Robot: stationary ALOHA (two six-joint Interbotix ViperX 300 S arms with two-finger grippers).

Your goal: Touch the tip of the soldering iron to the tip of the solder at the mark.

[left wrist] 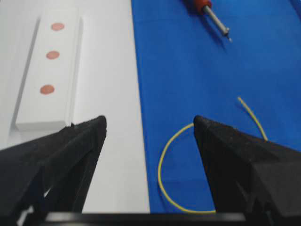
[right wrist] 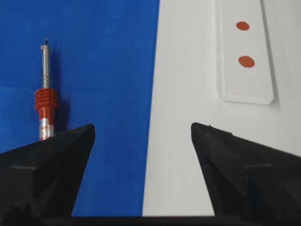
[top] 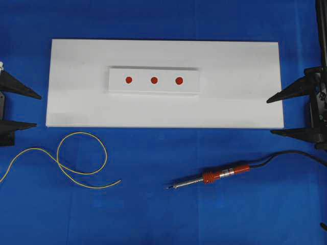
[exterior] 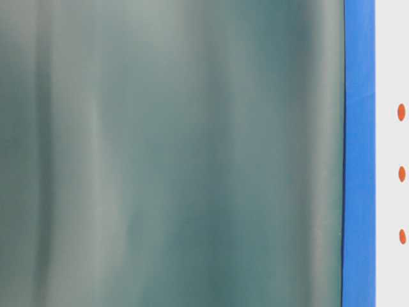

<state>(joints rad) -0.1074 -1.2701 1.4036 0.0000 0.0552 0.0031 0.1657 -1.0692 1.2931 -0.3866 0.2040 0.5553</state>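
The soldering iron (top: pixel 214 176) lies on the blue cloth at the front right, its dark tip pointing left and its black cord running off right; it also shows as the soldering iron (left wrist: pixel 207 10) and the soldering iron (right wrist: pixel 45 101). The yellow-green solder (top: pixel 76 163) loops on the cloth at the front left, its free end toward the middle; part of the solder (left wrist: pixel 162 172) shows between the left jaws. Three red marks (top: pixel 154 80) sit in a row on a small white block. My left gripper (top: pixel 38 109) is open at the left edge, my right gripper (top: pixel 270 116) open at the right edge, both empty.
A large white board (top: pixel 235 109) carries the small white block (top: pixel 116 87) at the middle of the table. The table-level view is mostly filled by a blurred grey-green surface (exterior: pixel 172 153), with a blue strip and red marks at its right edge.
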